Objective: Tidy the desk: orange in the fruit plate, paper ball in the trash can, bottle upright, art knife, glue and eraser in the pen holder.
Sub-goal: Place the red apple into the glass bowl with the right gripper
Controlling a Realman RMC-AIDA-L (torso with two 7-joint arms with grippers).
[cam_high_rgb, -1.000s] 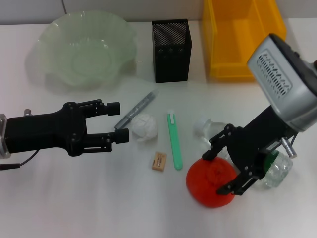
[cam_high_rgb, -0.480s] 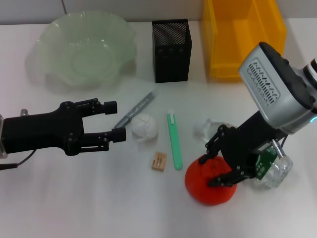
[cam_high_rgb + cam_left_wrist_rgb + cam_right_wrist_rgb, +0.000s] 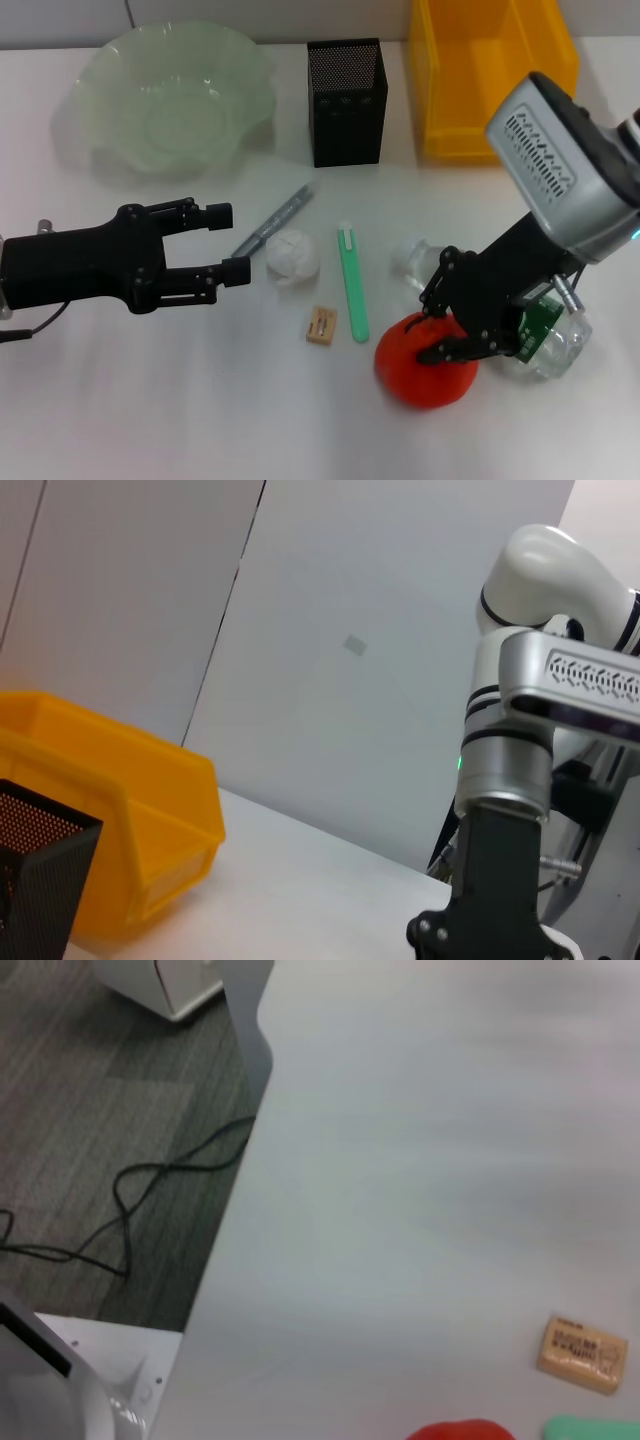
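While the right hand clasped the round red-orange fruit beside the toppled clear plastic bottle, a firm central grip mattered before lifting. The left hand hung unclenched near the crumpled white paper ball.
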